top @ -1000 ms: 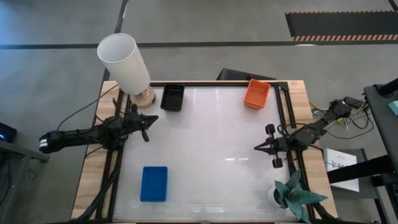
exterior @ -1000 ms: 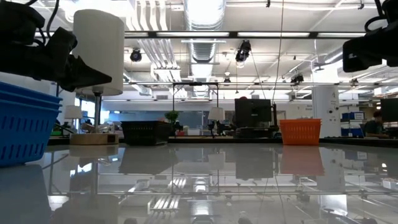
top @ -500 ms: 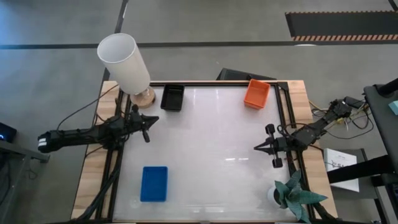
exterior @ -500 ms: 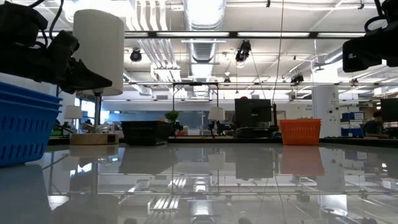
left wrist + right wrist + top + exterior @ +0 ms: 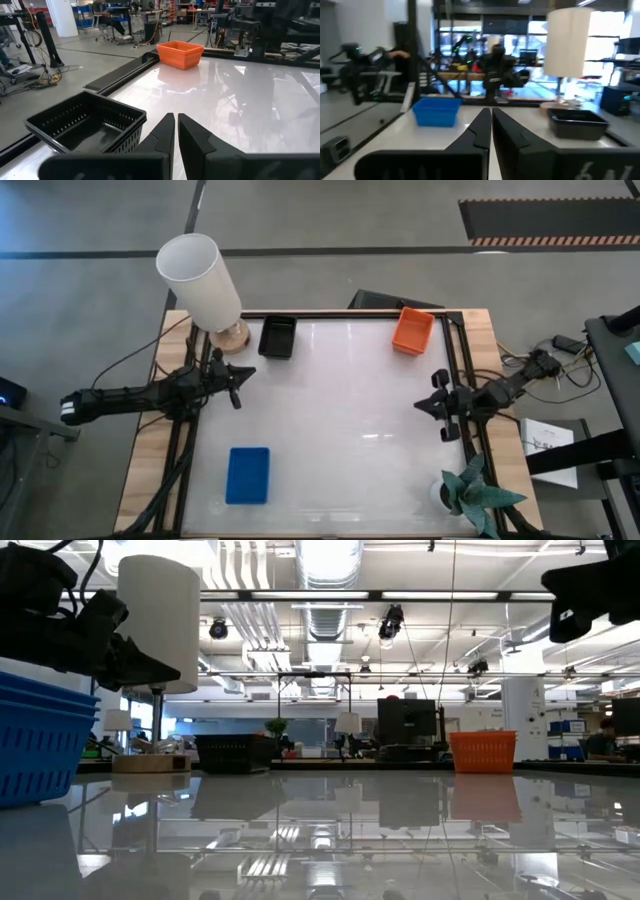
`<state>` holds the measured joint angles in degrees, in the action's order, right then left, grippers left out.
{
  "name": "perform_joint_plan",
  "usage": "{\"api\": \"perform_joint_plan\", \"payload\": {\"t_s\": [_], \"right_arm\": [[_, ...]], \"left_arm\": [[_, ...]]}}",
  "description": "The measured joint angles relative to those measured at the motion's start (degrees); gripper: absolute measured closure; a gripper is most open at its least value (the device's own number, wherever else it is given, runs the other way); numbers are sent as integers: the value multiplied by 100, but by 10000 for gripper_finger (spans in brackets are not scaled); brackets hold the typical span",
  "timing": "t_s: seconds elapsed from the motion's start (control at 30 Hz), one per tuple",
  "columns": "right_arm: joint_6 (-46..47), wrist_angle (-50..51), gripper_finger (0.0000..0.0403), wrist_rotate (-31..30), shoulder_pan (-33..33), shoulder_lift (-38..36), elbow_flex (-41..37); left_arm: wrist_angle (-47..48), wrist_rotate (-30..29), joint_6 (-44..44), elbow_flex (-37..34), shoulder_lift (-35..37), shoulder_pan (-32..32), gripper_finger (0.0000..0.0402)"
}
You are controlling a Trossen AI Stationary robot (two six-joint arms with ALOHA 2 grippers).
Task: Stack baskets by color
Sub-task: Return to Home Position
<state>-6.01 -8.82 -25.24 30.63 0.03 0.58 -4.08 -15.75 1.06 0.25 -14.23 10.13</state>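
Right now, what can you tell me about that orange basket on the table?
The orange basket is a small, shallow rectangular tray, plastic by its look, with slotted mesh walls under a thicker rim. It stands upright, open side up, at the table's far right corner, slightly askew to the edge, near the dark frame rail. It rests flat on the glossy white top, which mirrors it; nothing else touches it. Whether others are nested inside, I cannot tell.

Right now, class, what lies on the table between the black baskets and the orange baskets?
Nothing. The high view shows bare white table between the black baskets and the orange baskets; the left wrist view agrees.
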Motion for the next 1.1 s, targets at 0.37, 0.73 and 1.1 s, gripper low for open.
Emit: {"api": "perform_joint_plan", "payload": {"t_s": [0.37, 0.73, 1.1], "right_arm": [[-2, 166, 394, 12, -1150, -2, 0], [-6, 168, 394, 9, -1865, -2, 0], [-3, 168, 394, 9, -1894, -2, 0]], "left_arm": [[7, 26, 0, 0, -142, -2, 396], [6, 26, 0, 0, -221, -2, 396], [7, 28, 1, 0, -223, -2, 396]]}}
